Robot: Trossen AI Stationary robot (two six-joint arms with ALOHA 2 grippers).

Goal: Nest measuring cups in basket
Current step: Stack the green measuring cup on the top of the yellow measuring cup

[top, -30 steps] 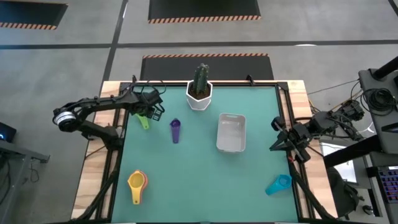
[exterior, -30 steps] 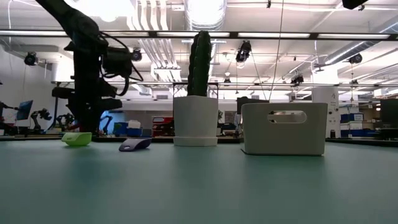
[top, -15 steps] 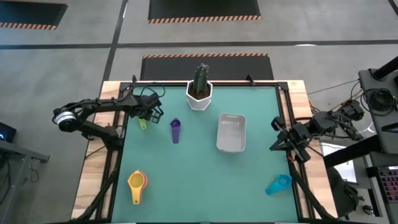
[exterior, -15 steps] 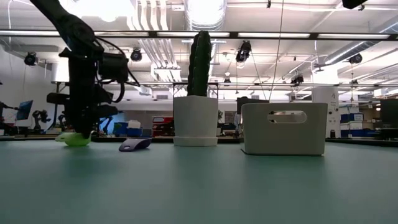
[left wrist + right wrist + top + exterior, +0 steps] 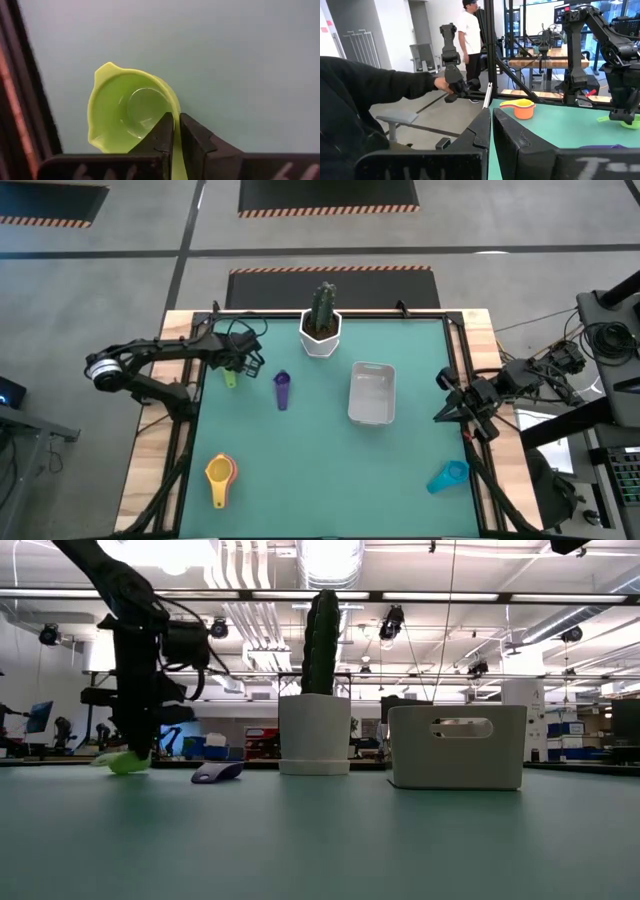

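since a second ago the left gripper (image 5: 233, 370) is sitting lower over the green measuring cup (image 5: 231, 378) at the mat's left edge, hiding most of it from above; the low view is showing the cup's bowl (image 5: 127, 762) tilting beneath the fingers. the left wrist view is showing both fingers pinching the cup's rim, with its handle cut off by them. the right gripper (image 5: 447, 405) is waiting off the mat's right edge, fingers pressed together on nothing.

whether the yellow cup (image 5: 219, 474) and the orange cup (image 5: 226, 464) at the front left are touching or nested is hard to make out. the teal cup (image 5: 447, 476) is lying near the front right corner.

the green mat (image 5: 330, 470) is covering a wooden table (image 5: 150, 480). beyond it the right wrist view is showing a workshop with other arms, a person (image 5: 472, 40) standing, and a dark sleeve (image 5: 365, 87) close by.

the purple cup (image 5: 282, 389) is lying between the green one and the basket (image 5: 371, 394), which is standing near the mat's middle, just in front of the cactus pot (image 5: 321, 332).
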